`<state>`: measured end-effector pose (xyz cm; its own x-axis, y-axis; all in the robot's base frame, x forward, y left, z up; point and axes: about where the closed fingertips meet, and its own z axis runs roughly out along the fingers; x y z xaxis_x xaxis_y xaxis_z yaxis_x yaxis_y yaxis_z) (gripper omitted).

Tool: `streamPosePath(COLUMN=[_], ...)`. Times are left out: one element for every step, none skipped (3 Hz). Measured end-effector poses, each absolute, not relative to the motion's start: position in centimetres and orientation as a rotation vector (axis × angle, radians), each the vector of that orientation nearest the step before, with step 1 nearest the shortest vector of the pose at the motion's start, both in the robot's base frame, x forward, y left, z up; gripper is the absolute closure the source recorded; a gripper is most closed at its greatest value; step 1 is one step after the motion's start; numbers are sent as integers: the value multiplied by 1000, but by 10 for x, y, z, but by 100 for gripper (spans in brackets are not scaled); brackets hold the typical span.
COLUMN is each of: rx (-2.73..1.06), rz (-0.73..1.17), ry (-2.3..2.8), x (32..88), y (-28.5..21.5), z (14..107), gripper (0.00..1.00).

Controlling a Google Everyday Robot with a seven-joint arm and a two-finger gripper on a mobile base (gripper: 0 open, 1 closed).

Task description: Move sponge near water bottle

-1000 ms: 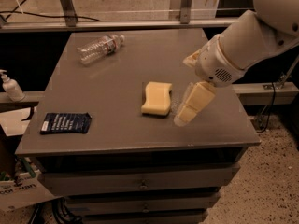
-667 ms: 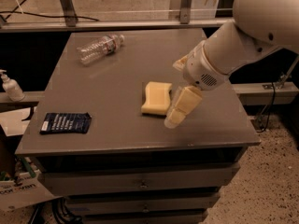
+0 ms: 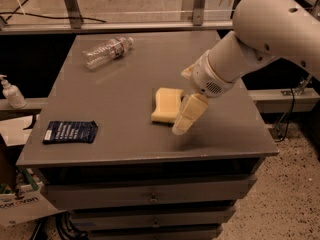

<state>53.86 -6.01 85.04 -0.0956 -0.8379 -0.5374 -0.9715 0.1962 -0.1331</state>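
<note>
The pale yellow sponge [image 3: 165, 105] lies flat on the grey table [image 3: 120, 91], right of the middle. The clear water bottle [image 3: 107, 51] lies on its side at the table's far left, well apart from the sponge. My gripper [image 3: 182, 101] is at the sponge's right edge, low over the table. It is open: one yellowish finger [image 3: 189, 114] is at the sponge's near right corner and the other shows just behind the sponge. Nothing is held.
A dark blue packet [image 3: 70, 132] lies at the table's front left. A white pump dispenser [image 3: 11, 93] stands on a ledge left of the table. A metal rail [image 3: 120, 26] runs behind the table. Drawers sit below the tabletop.
My gripper has moved left, from clear of the sponge's right side to right up against it. The sponge and the bottle have not moved.
</note>
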Motion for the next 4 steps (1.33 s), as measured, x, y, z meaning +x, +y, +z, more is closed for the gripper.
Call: streamPosePath(rx=[-1677,-1668,-1656,-1620], rz=[361,381,408,423], ry=[1988,2014,2043,2056], x=[548,554,554,559], y=[-55,-51,-48,-52], z=[842,831,819,824], gripper=[0,17,41,64])
